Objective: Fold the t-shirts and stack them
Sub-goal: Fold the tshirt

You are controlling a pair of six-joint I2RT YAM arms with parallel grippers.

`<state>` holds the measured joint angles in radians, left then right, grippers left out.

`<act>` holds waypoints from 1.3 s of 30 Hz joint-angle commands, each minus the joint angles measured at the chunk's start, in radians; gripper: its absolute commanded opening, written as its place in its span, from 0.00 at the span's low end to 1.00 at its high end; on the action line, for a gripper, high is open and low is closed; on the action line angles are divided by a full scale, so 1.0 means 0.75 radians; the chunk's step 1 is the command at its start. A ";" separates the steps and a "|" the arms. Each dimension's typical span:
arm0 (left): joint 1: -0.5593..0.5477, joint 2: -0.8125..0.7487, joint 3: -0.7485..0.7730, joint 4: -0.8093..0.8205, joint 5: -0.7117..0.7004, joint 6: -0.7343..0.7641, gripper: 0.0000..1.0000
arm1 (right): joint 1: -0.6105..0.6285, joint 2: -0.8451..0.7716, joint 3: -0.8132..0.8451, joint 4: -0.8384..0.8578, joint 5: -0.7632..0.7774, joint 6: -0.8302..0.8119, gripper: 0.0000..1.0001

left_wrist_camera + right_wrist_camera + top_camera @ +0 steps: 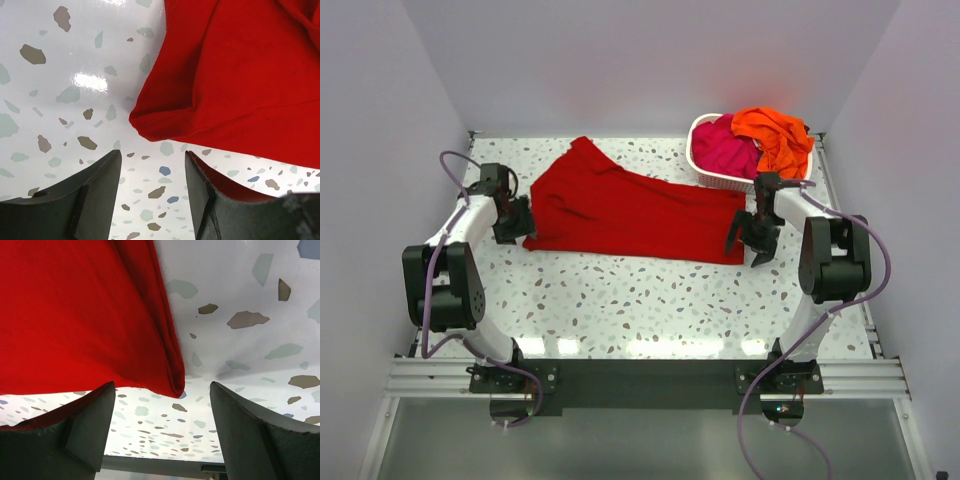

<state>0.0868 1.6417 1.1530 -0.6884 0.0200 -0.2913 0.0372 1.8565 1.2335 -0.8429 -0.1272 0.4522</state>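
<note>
The deep red t-shirt (pixel 630 210) lies folded in half lengthwise across the middle of the speckled table (pixel 650 300), its long near edge facing the arms. One arm sits at each near corner, which looks like the set-up for a two-handed pinch to lift that edge and fold it over. The left gripper (pixel 152 157) has its jaws moderately apart, with bare table between them and the shirt's rounded corner just beyond the tips. A red tinge along one finger (pixel 235 210) may be cloth or only a reflection; I cannot tell. The right gripper (pixel 162 387) stands wide and empty, with the hemmed corner just ahead of the gap. At the far right, just beyond the red shirt's corner, the white slatted basket (pixel 718 181) holds the other two. The magenta-pink t-shirt (pixel 723 150) is bunched on its left side, and the bright orange t-shirt (pixel 775 135) is heaped on its right, spilling over the rim
</note>
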 commanded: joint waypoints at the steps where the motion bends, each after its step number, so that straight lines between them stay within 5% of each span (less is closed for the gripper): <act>1: 0.003 0.020 0.003 0.079 0.004 0.055 0.58 | -0.001 -0.045 -0.010 0.030 -0.033 0.002 0.79; 13: 0.003 0.053 0.001 0.096 -0.023 0.094 0.47 | 0.002 0.022 0.010 0.083 -0.055 0.006 0.58; 28: 0.003 0.096 -0.054 0.157 -0.016 0.120 0.39 | 0.002 0.040 0.008 0.097 -0.080 0.007 0.44; 32: 0.003 0.118 -0.054 0.163 -0.016 0.135 0.25 | 0.000 0.049 0.016 0.103 -0.092 0.011 0.35; 36: 0.003 0.128 -0.052 0.175 -0.019 0.157 0.11 | 0.002 0.049 0.036 0.081 -0.080 0.007 0.07; 39: 0.003 0.145 -0.038 0.171 -0.023 0.182 0.00 | 0.002 0.051 0.055 0.056 -0.070 -0.004 0.00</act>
<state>0.0868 1.7409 1.1145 -0.5915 0.0116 -0.1905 0.0372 1.8862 1.2324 -0.7856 -0.1753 0.4519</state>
